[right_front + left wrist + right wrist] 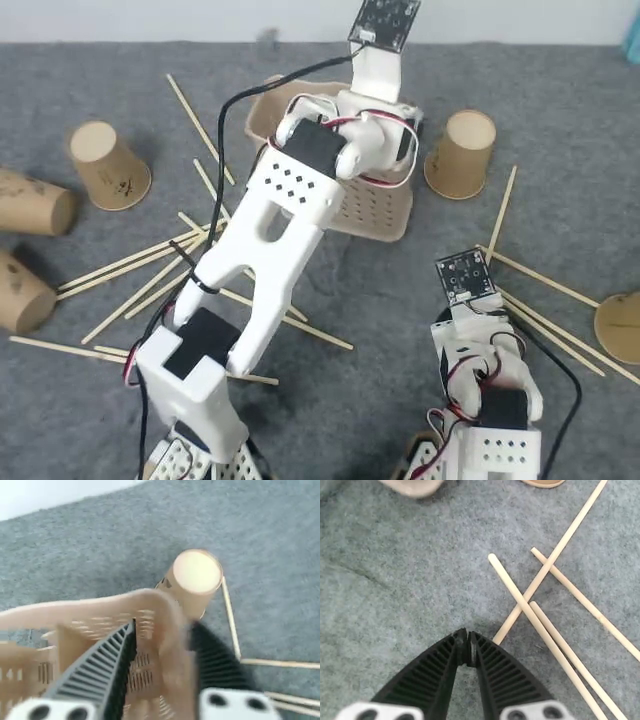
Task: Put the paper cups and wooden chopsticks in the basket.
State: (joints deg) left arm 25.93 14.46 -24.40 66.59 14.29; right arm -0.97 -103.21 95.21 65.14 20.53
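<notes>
My left gripper point(162, 627) is open over the tan perforated basket point(95, 607), with a corner of the basket's rim between its fingers. Just beyond that corner an upside-down paper cup point(197, 575) stands on the mat; the high view shows this cup point(460, 152) to the right of the basket point(378, 212). My right gripper point(468, 642) is shut on nothing, low over the grey mat, beside four crossed wooden chopsticks point(540, 625). More cups point(110, 165) and chopsticks point(150, 262) lie at the left.
Two cups point(35, 202) lie on their sides at the left edge, and another cup point(620, 325) is at the right edge. Chopsticks point(545, 305) are scattered right of the right arm. The left arm's white links cross the middle of the mat.
</notes>
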